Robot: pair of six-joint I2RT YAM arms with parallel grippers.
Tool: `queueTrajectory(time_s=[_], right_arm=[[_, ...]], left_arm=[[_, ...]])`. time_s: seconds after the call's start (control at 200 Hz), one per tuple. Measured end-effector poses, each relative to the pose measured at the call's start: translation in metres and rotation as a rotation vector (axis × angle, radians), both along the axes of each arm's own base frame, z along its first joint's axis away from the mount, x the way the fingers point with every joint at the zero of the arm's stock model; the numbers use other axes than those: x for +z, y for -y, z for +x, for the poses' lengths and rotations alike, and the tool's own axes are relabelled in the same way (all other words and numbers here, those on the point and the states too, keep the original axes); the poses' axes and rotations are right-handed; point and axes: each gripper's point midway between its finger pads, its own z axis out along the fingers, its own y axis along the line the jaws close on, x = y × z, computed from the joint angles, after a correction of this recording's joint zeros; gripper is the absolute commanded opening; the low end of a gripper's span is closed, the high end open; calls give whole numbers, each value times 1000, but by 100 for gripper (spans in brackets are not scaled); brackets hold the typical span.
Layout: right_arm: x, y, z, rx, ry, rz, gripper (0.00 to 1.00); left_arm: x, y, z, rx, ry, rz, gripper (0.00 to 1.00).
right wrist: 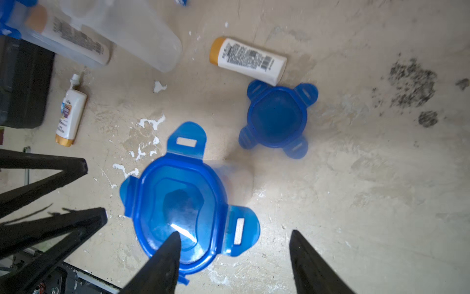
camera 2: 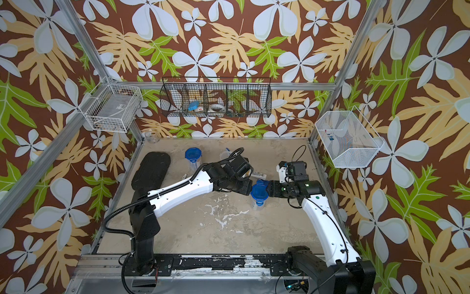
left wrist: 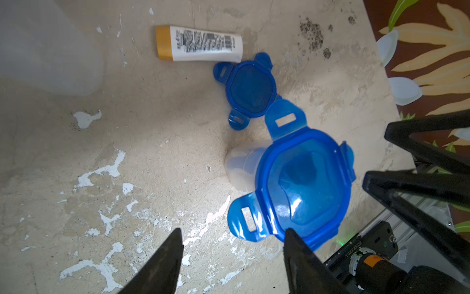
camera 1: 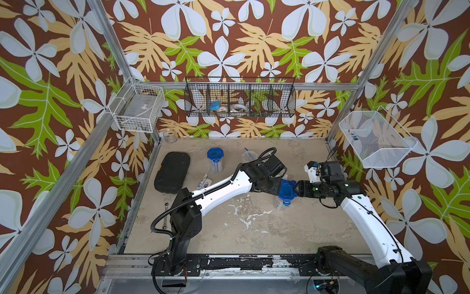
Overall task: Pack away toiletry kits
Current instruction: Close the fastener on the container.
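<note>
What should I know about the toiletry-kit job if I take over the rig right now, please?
Left gripper open, fingers beside the lid of the centre cup. Right gripper open, one finger over that lid.
The centre cup has its lid on, two tabs unclipped. The back cup is lidded; the open cup beside it holds a toothbrush. A loose lid and bottle lie on the table past the centre cup; second bottle and tube by the case.
Done: back cup looks packed. Left: clip the centre lid, fill and lid the open cup.

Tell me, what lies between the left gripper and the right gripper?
The blue-lidded cup stands between the left gripper and the right gripper; both top views show this.
</note>
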Motion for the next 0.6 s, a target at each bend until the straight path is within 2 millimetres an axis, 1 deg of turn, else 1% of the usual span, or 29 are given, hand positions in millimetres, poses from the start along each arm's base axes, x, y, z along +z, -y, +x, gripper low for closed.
queueTrajectory(time_s=[0.075, 0.18, 0.335, 0.601], right_arm=[[7, 1, -2, -2, 17, -2, 66], [5, 0, -8, 4, 7, 1, 65], [-11, -1, -16, 15, -45, 7, 63], [-18, -4, -15, 38, -65, 9, 62]], left_arm=[[8, 1, 2, 6, 10, -10, 61], [11, 3, 2, 9, 4, -16, 56], [-4, 7, 1, 15, -39, 0, 52], [-21, 15, -5, 1, -80, 7, 46]])
